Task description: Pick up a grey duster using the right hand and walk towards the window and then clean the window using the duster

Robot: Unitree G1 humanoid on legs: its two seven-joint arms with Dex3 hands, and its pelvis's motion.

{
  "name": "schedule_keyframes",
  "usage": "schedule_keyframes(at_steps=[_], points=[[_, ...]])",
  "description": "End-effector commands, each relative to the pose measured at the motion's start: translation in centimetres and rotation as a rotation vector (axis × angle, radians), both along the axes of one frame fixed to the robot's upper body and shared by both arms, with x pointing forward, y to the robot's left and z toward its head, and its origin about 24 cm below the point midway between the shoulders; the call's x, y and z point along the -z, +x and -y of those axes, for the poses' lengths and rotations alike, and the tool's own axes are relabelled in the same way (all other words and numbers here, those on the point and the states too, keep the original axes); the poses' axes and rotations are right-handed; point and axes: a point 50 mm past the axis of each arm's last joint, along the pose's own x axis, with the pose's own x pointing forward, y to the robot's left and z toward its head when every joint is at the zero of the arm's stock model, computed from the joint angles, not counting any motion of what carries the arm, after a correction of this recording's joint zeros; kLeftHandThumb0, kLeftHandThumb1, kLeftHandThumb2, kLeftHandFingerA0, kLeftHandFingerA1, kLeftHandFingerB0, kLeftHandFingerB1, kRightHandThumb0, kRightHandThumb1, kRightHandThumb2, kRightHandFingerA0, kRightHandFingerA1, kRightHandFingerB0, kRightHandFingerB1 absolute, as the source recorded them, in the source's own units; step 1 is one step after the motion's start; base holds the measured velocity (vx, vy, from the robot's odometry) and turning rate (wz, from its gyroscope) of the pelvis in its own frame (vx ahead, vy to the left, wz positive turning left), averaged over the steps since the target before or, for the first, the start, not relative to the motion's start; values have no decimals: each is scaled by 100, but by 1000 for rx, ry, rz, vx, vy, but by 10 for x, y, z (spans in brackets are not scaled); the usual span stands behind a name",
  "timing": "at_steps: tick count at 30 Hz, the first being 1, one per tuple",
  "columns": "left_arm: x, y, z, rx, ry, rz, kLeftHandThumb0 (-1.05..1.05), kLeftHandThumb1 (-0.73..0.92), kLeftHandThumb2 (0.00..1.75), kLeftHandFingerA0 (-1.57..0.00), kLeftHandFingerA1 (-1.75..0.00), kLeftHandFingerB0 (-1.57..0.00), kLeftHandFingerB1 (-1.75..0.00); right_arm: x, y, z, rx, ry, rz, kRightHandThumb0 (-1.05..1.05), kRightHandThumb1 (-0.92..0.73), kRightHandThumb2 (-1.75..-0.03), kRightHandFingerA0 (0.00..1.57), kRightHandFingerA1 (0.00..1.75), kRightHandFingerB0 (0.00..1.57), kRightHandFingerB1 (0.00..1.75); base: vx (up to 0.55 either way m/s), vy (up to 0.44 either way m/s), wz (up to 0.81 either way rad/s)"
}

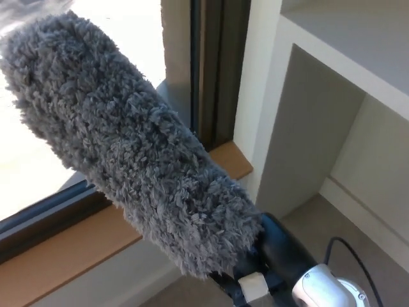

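The grey duster (128,141) has a thick fluffy head that fills the middle of the head view. It slants from the upper left down to the lower centre. Its tip lies in front of the bright window glass (121,19); whether it touches the glass I cannot tell. My right hand (276,254) shows at the bottom right, black, shut on the duster's base, with a silver wrist part behind it. The duster's handle is hidden inside the hand. My left hand does not show.
A dark window frame post (214,70) stands upright behind the duster. A wooden sill (70,256) runs along the lower left. A white shelf unit (307,115) with open compartments fills the right side. A black cable (358,256) loops near my wrist.
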Motion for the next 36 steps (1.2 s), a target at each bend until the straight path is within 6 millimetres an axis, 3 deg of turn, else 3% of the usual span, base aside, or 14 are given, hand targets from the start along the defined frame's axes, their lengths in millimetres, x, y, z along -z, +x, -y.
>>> schedule_keyframes(at_steps=[1,4,5,6,7,11,14,15,24,26,27,28,33,36], points=[[-1,-1,-1,-7,15,7,-9,58,97,-107,-129,-94,-111,6,3,3,10,-1,-69,-23,-40,-132,106,175,91,164,20,-99,40],[0,-4,-1,-10,11,0,-11,60,91,-107,-128,-95,-110,7,-1,-3,-17,-22,-35,-24,-35,-139,104,175,91,164,7,-136,15],[0,-4,0,-12,8,-1,-6,58,98,-107,-129,-94,-111,7,-2,-5,-12,-8,-33,-27,-41,-127,109,175,95,159,-8,-62,37],[1,-4,0,-13,5,-3,-6,58,98,-107,-129,-94,-111,7,-4,-7,-4,14,-34,-27,-41,-127,109,175,95,159,-22,-59,14],[0,-3,1,-3,11,-2,-8,59,96,-105,-128,-93,-112,6,-5,-8,-3,11,-23,-33,-41,-120,131,145,118,137,-21,-57,16],[1,-4,2,0,12,-8,-4,56,103,-105,-129,-92,-112,5,-7,-15,9,33,12,-32,-44,-117,131,145,119,137,-28,-26,15],[1,-4,2,0,12,-9,-4,56,103,-105,-129,-92,-112,6,-7,-16,12,37,17,-32,-44,-117,131,145,119,137,-36,9,10],[2,-4,3,-6,1,-8,-7,57,99,-108,-129,-93,-112,8,-7,-21,22,72,-5,-24,-36,-140,107,175,96,164,-37,22,11],[3,-4,3,-25,-16,-7,-8,58,95,-106,-127,-93,-109,11,-6,-25,36,114,-49,-24,-37,-135,107,175,94,168,1,216,7],[2,-5,1,10,4,-27,-8,62,91,-102,-126,-89,-109,11,-5,-28,41,111,-76,-24,-36,-142,108,175,92,170,-8,96,8],[2,-5,1,1,3,-26,-10,59,95,-105,-125,-91,-107,10,-5,-28,39,108,-74,-26,-40,-133,109,175,92,169,-5,39,10],[2,-4,2,-2,2,-18,-7,56,102,-106,-130,-93,-111,9,-4,-28,43,113,-79,-26,-38,-134,110,175,92,167,-6,19,9],[2,-2,4,3,5,-12,-9,58,96,-104,-130,-92,-112,6,1,-27,48,136,-72,-25,-36,-140,111,175,96,166,2,-23,12],[3,-1,4,4,3,-15,-11,55,101,-106,-127,-94,-110,5,4,-26,49,154,-71,-25,-34,-142,112,175,96,167,37,-144,-1]])
